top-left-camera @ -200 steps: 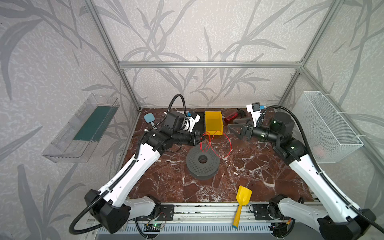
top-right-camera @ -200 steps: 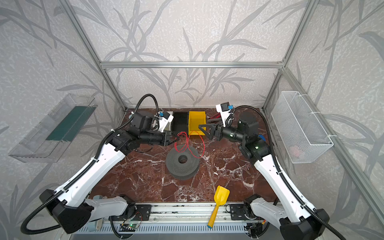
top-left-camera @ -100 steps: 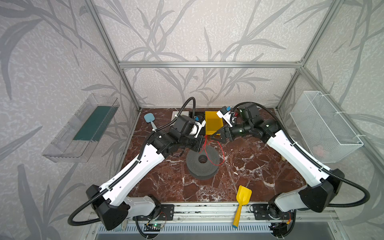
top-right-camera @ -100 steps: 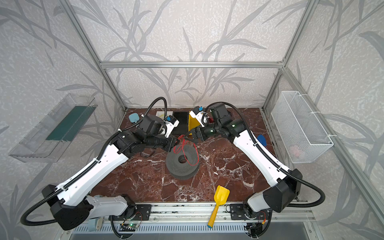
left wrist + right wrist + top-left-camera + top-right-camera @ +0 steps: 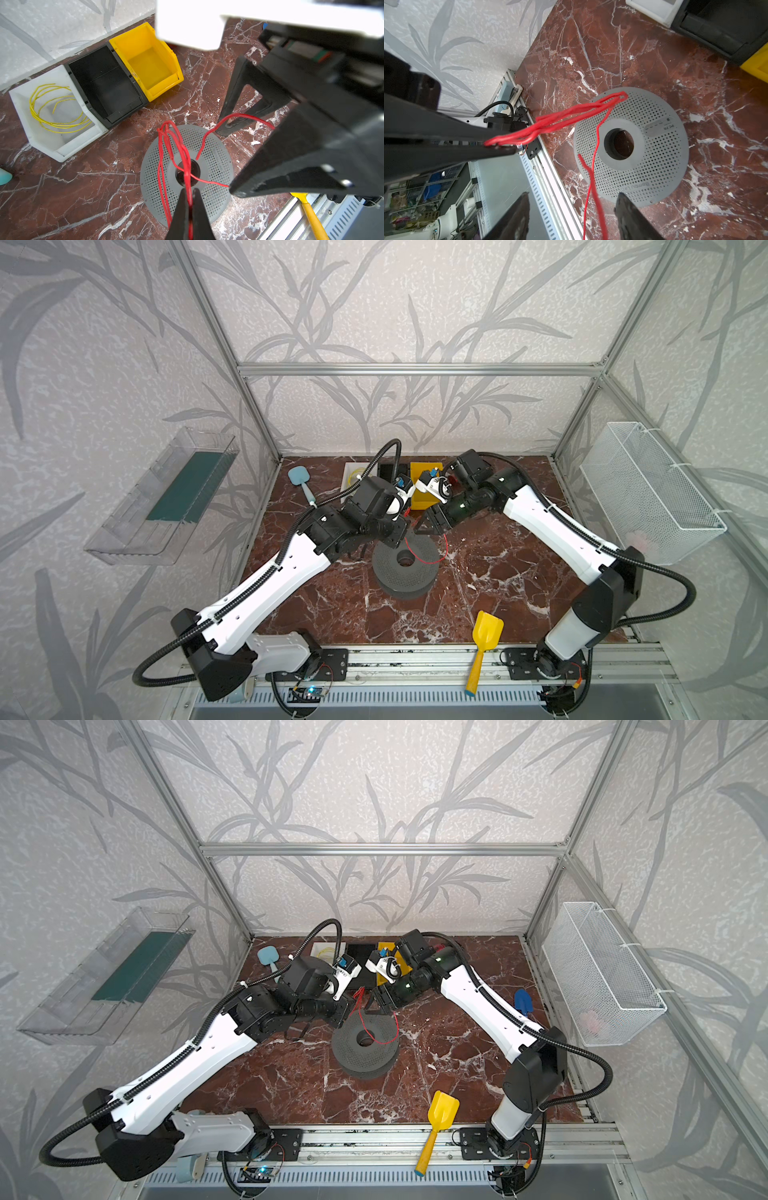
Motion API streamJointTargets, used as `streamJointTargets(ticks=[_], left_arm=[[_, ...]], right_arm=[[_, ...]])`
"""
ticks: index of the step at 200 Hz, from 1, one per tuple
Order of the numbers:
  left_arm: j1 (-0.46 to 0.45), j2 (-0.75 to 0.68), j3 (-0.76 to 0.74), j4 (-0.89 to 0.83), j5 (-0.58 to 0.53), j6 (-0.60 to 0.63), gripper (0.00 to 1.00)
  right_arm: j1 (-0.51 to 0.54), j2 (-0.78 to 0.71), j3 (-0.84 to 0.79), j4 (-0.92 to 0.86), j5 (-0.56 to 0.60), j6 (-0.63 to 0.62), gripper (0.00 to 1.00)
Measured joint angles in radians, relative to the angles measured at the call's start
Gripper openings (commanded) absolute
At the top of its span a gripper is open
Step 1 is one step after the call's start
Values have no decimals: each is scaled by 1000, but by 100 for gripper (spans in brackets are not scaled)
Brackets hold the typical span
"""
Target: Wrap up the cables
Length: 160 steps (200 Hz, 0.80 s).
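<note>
A thin red cable (image 5: 166,135) hangs in a bunch of loops over the grey perforated spool (image 5: 403,576), and one loose loop (image 5: 432,556) hangs above the spool's top. My left gripper (image 5: 189,190) is shut on the bunch. In both top views it hovers at the spool's far edge (image 5: 353,1006). My right gripper (image 5: 572,194) faces it from the right (image 5: 419,526). It is open, with two red strands (image 5: 591,187) running through the wide gap and touching neither finger. A yellow cable (image 5: 56,124) lies coiled in the white bin.
A white bin (image 5: 41,141), a black bin (image 5: 104,83) and a yellow bin (image 5: 149,60) line the back wall. A yellow scoop (image 5: 486,635) lies near the front rail. A blue brush (image 5: 299,477) sits back left and a wire basket (image 5: 648,489) hangs on the right wall.
My right arm has swung in from the back right to the spool, and its jaws now stand narrower. My left gripper has kept the red bunch over the spool.
</note>
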Motion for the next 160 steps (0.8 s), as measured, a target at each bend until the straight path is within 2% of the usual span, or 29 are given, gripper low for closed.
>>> streamJointTargets(ticks=[21,47,72,94,110,122,143,160], left_arm=[[-3,-5,-4,3,-8,7,0],[-4,-9,-14,3,-7,11,0],[-4,-9,-26,12,16,8,0],[-3,-8,-47,44,83,-17,18],[-4,-6,-61,62,138,-44,37],[-3,-6,-71,72,171,-62,46],[12,-14,-95,88,226,-91,56],[39,-36,-121,90,271,-111,59]], right_arm=[[0,27,16,-23,-3,-6,34],[0,38,18,-25,-6,-10,0],[1,32,18,-12,5,2,0],[1,-10,-23,50,28,24,0],[1,-52,-60,85,37,35,0],[-1,-76,-73,97,37,37,0],[-6,-117,-93,97,28,26,0],[-7,-148,-124,93,13,3,0]])
